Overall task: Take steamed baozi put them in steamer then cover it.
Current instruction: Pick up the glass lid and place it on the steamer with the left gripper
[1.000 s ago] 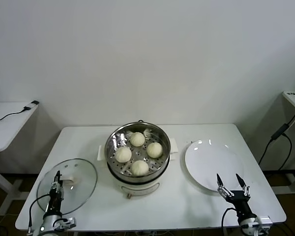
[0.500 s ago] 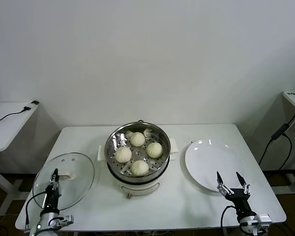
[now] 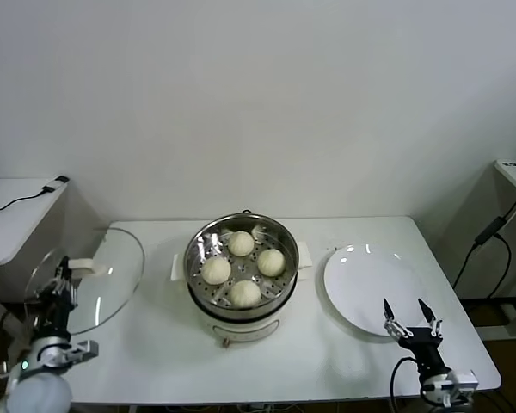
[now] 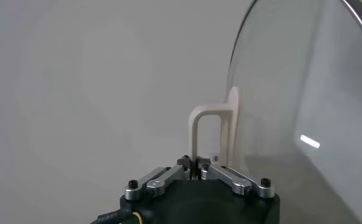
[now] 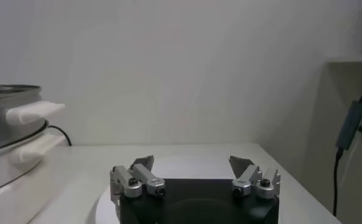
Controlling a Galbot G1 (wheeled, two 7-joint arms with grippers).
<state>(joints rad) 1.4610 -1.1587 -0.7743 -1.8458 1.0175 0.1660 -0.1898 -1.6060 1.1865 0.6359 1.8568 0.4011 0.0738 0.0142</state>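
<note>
Head view, left gripper [image 3: 63, 274]: you have it off the table's left edge, raised, its jaws pinched tight on the cover's handle [image 3: 80, 265].
Left wrist view, grip: your gripper [image 4: 198, 165] has the cream-white handle [image 4: 212, 131] clamped between its fingertips; the glass stands on edge beside it.
Cover [image 3: 90, 280]: you hold it tilted nearly upright, lifted clear of the table [image 3: 155, 353], hanging over the table's left edge and well apart from the steamer.
Steamer [image 3: 241, 256]: it sits uncovered at the middle of the table on its cream-white cooker base [image 3: 241, 325].
Steamed baozi [image 3: 243, 268]: all four lie inside the steamer basket on the perforated bottom, spread in a loose ring.
Right gripper [image 3: 411, 319]: you have it parked low at the table's front right, fingers spread wide with nothing between them.
Right wrist view: your right gripper [image 5: 191, 165] hovers over the near rim of the plate [image 5: 193, 161], with the steamer's side handles [image 5: 33, 112] off to one side.
Plate [image 3: 370, 288]: white, flat, bare, just to the right of the steamer.
</note>
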